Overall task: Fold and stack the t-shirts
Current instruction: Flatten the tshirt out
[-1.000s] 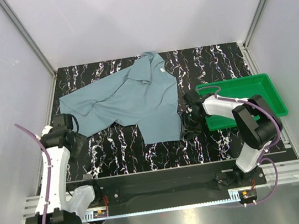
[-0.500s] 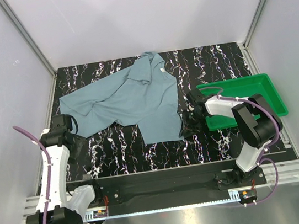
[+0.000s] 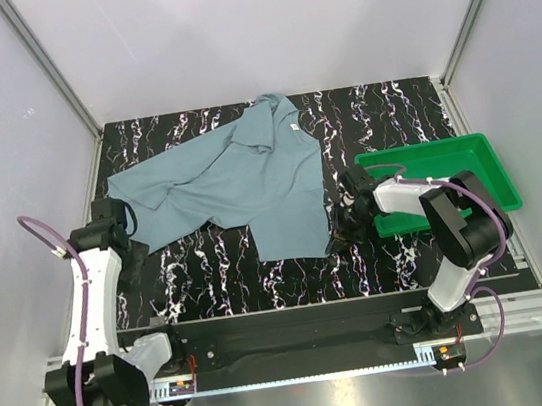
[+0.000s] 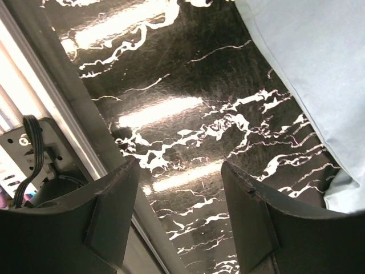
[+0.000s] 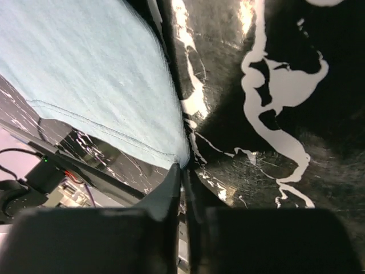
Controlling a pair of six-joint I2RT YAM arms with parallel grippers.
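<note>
The blue-grey t-shirt [image 3: 248,181] lies spread and rumpled on the black marbled table, collar toward the right. My right gripper [image 3: 338,241] is low at the right corner of the shirt's near sleeve. In the right wrist view its jaws [image 5: 183,171] are pressed together, with the corner of the cloth [image 5: 85,74] pinched between the tips. My left gripper [image 3: 129,258] hovers open over bare table near the left edge, just in front of the shirt's bottom hem. In the left wrist view nothing is between its fingers [image 4: 179,171], and the shirt [image 4: 319,57] lies off to the right.
A green plastic tray [image 3: 439,179] stands at the right, just behind my right arm. A metal rail [image 4: 68,114] runs along the table's left edge close to my left gripper. White walls enclose the table.
My right gripper has closed on the right corner of the shirt's near sleeve. The left arm has shifted slightly back and left, its jaws unchanged.
</note>
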